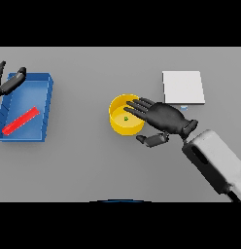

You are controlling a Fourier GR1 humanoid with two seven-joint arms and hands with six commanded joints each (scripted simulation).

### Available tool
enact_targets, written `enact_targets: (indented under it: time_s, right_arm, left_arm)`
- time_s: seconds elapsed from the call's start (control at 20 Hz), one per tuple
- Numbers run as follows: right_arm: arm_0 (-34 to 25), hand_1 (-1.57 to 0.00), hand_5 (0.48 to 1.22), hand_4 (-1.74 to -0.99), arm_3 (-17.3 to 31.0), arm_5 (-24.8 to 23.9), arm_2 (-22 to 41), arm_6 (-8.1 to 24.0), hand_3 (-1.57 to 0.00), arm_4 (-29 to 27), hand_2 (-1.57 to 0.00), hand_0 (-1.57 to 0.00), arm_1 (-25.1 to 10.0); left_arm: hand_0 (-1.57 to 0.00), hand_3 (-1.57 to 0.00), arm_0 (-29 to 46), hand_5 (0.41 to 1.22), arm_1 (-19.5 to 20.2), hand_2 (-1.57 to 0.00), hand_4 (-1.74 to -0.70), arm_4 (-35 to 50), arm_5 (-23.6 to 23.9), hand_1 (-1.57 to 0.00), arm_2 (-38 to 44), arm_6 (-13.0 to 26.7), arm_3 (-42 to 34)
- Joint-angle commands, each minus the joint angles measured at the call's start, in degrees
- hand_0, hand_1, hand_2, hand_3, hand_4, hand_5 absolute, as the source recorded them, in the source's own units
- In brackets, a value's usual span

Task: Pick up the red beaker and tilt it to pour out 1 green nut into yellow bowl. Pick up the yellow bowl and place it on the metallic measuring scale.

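The yellow bowl (121,120) stands mid-table with a small green nut (126,118) inside. My right hand (161,116) reaches in from the right, its straight fingers spread over the bowl's right rim and its thumb below the bowl; it is open and not closed on the bowl. The red beaker (21,121) lies on its side in the blue tray (44,104) at the left. My left hand (9,81) hovers over the tray's far left corner, fingers relaxed and holding nothing. The metallic measuring scale (183,87) is a pale square plate at the back right.
The blue tray's walls rise around the beaker at the table's left side. The scale sits just behind my right wrist.
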Motion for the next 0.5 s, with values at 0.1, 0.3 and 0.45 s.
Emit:
enact_targets:
  time_s: [0.1, 0.3, 0.45]
  right_arm:
    - [-3.9, 0.0, 0.704, -1.215, 4.4, 2.3, 3.9, -1.0, 0.0, 2.6, 0.0, 0.0, 1.4]
    - [-9.3, 0.0, 0.703, -1.224, 10.3, 4.9, 7.1, -1.0, 0.0, 5.3, 0.0, 0.0, 2.2]
    - [-11.9, 0.0, 0.705, -1.239, 13.7, 6.2, 8.5, -1.6, 0.0, 6.3, 0.0, 0.0, 2.7]
  left_arm:
    - [0.0, 0.0, 0.4, 0.687, 0.1, 0.0, -0.72, 0.3, 0.1, 0.0, -0.1, 0.4, -0.7]
    - [0.0, 0.0, 1.2, 0.687, 1.0, 0.0, -0.72, 1.0, 0.0, 0.0, 0.7, -0.6, -1.2]
    - [0.0, 0.0, 0.8, 0.687, 0.3, 0.0, -0.72, 0.9, 0.0, 0.0, 0.7, -0.8, -0.2]
